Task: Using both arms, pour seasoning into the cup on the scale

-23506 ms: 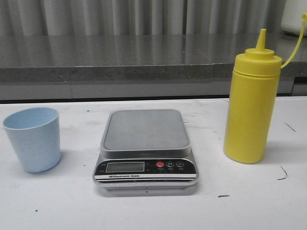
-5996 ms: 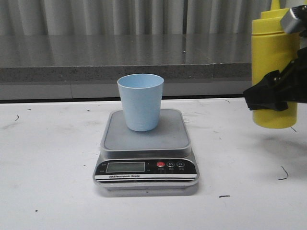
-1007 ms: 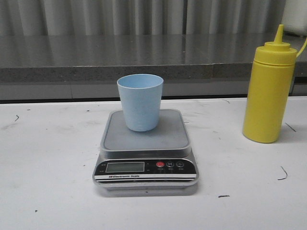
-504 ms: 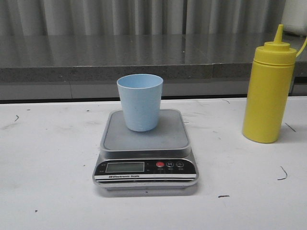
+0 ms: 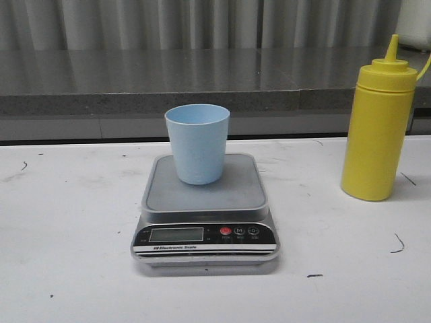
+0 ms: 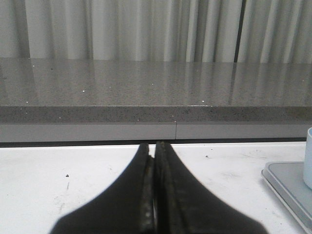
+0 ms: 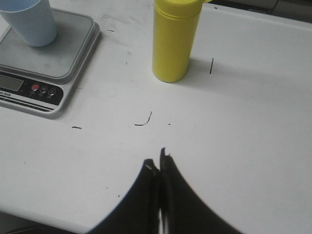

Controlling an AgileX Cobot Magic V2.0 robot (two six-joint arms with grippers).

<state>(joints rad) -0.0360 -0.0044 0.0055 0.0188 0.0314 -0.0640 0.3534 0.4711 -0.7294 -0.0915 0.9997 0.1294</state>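
While the cup [image 5: 197, 143] stands on the scale [image 5: 205, 210], both end effectors [image 6: 154, 195] [image 7: 159, 195] hover clenched, empty.

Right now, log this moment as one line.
cup: upright on scale | seasoning: upright on table, right of scale, unheld | left gripper: shut, empty | right gripper: shut, empty
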